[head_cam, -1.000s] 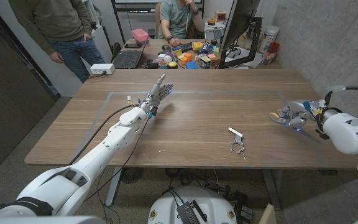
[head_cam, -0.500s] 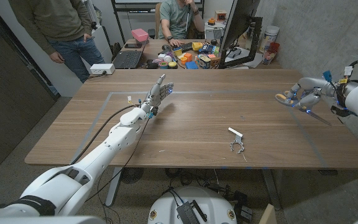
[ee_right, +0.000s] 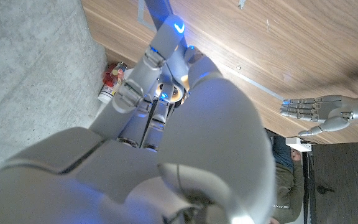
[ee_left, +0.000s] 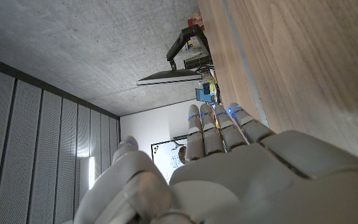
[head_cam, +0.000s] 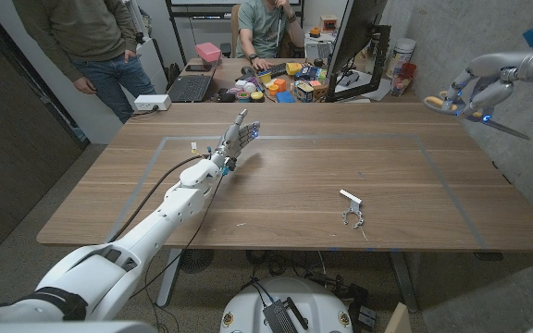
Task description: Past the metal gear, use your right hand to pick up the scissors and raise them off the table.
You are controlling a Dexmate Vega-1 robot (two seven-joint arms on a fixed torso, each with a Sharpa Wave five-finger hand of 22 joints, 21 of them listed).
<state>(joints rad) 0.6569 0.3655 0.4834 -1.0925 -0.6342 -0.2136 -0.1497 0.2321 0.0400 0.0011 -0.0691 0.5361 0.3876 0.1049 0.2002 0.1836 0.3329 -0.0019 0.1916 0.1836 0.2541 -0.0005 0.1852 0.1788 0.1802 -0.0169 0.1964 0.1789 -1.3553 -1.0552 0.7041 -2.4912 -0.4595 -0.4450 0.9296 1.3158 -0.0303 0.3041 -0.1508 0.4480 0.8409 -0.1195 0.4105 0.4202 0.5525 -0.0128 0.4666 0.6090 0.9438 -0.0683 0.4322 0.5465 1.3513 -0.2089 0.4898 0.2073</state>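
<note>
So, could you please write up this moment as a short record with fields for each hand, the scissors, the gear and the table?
right hand: raised in the air past the table's far right corner, gripping the scissors
scissors: off the table, orange handle in the hand, blades pointing out to the right
left hand: fingers straight and together, over the far left part of the table, holding nothing
metal gear: lying on the table near the front edge, beside a small white piece
table: wooden, marked with a taped rectangle
</note>
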